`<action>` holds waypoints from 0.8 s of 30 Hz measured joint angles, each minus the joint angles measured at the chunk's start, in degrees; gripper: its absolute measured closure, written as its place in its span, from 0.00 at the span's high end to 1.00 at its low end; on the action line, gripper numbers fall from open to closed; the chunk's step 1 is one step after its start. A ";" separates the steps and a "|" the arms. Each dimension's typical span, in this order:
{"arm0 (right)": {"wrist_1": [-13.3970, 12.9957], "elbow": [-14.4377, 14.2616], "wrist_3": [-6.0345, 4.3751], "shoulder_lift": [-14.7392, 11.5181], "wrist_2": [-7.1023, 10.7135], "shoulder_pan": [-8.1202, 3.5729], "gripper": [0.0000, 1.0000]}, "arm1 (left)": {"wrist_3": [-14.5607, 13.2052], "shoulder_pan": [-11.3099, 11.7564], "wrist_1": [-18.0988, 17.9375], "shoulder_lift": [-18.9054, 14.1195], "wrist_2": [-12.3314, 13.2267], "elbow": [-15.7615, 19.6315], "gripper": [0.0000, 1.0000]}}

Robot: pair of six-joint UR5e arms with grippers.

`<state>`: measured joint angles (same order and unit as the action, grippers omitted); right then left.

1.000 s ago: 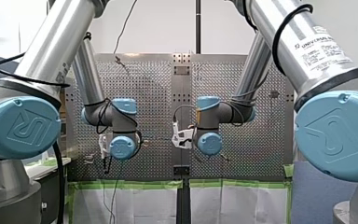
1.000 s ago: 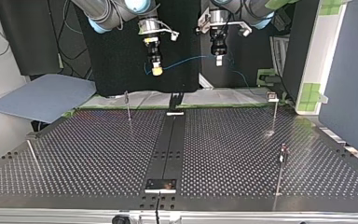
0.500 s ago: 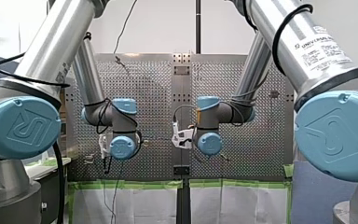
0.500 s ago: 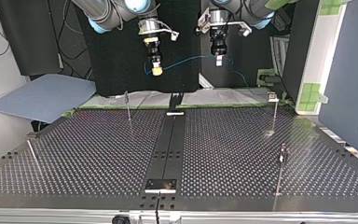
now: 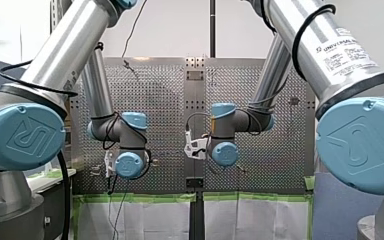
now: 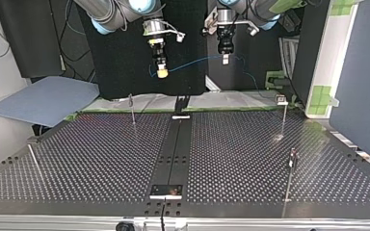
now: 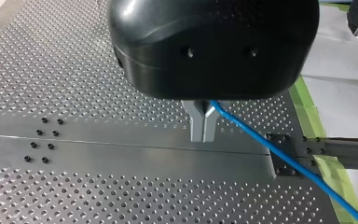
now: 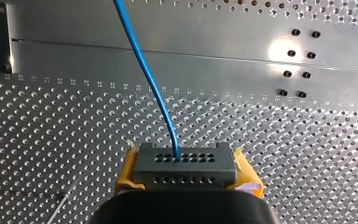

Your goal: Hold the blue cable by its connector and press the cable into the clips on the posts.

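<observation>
Right wrist view: my right pincer is clamped, with a yellow pad on either side, on the grey rectangular connector with its rows of holes. The thin blue cable leaves the connector's face and runs ahead over the perforated metal counter. No other view shows this grip plainly.

Left wrist view: my left pincer has a black body, and its metal fingers are drawn together on the blue cable. The cable trails away beside it toward the counter's green-taped edge.

Only the top view shows the span. The cable runs from the right pincer across to the left pincer, then drops beyond it. Thin upright metal posts stand near the counter's edges, one of them at the cable's far end. Both pincers point straight down, high above the counter's edge on the arms' side.

Front view: both arms bend at raised elbows, with their wrists side by side, and the pincers are hidden behind them.
</observation>
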<state>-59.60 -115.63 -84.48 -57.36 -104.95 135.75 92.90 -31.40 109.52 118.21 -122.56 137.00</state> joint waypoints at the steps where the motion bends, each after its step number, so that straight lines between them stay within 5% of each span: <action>1: 0.00 0.00 0.00 0.00 0.01 0.00 0.00 | 0.00 0.00 0.00 0.01 0.00 0.00 0.00; 12: 0.35 0.37 -0.35 0.36 -0.37 0.35 0.00 | 0.00 0.00 0.00 0.03 0.00 0.00 0.00; 17: 2.14 1.85 -1.72 2.15 -2.15 2.14 0.00 | 0.00 0.00 0.00 0.03 0.00 0.00 0.00; 24: 5.78 2.34 -2.09 5.93 -5.92 4.60 0.00 | 0.00 0.00 0.00 0.03 0.00 0.00 0.00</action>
<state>-53.83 -113.28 -86.57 -51.44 -110.88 140.35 92.89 -31.40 109.52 118.24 -122.56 137.00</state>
